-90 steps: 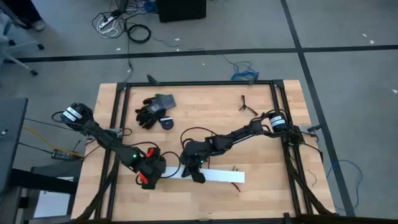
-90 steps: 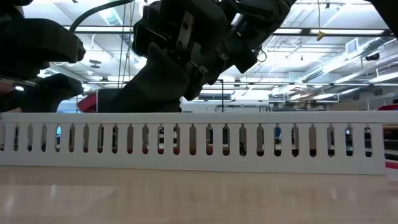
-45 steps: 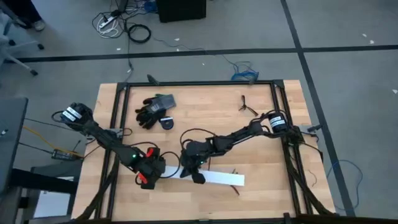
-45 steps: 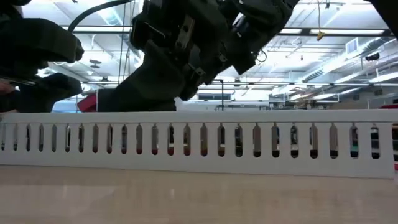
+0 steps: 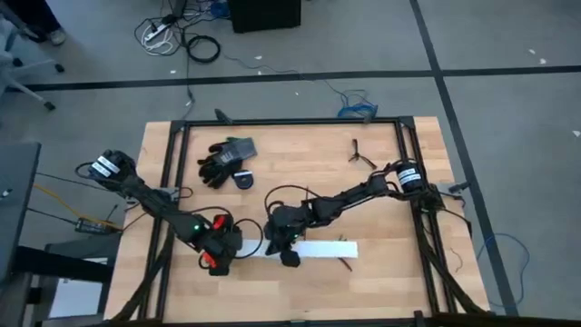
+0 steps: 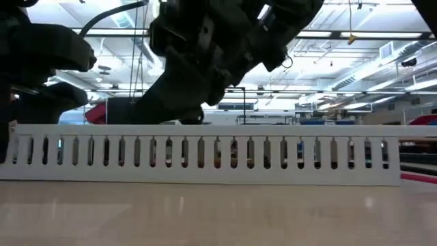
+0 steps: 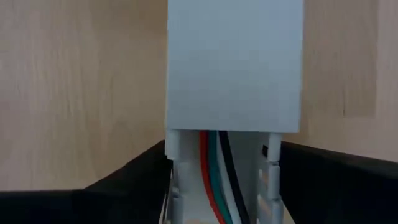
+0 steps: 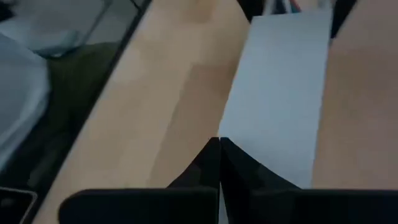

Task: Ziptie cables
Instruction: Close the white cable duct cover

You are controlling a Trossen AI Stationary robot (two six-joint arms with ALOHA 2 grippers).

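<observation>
White slotted channel [image 6: 205,154]: nearest item in the low view, lying lengthwise across the bench [image 6: 218,215], its side wall a row of upright slots. In the high view it lies at the front middle of the bench [image 5: 381,282], running from the left gripper, under the right gripper and on past it to the right.

Cables [image 7: 217,168]: seen in the left wrist view (and a bit of them at the top of the right wrist view), as red, green, black and white wires running along the inside of the channel [image 7: 235,68] and disappearing under its flat lid. The high view shows none of them inside the channel; the low view shows only glints of colour through the slots.

Left gripper [image 5: 221,252]: at the channel's left end, red-marked wrist just behind it. Its wrist view shows the two dark fingers [image 7: 124,186] spread, one to each side of the channel's open end, close against its walls; a firm grip cannot be told.

Right gripper [image 5: 289,257]: on the channel beside the left gripper. Its wrist view shows both fingers [image 8: 211,165] pressed together tip to tip at the edge of the channel lid [image 8: 280,81], nothing visible between them.

Small dark thin piece [image 5: 346,263]: on the bench at the channel's right end; identity cannot be told.

Black gloves [image 5: 222,159] and a small round black object [image 5: 243,180]: at the far left of the bench.

Small black forked clip [image 5: 360,153]: far right.

Readable writing: none; white labels on both arms are illegible.
</observation>
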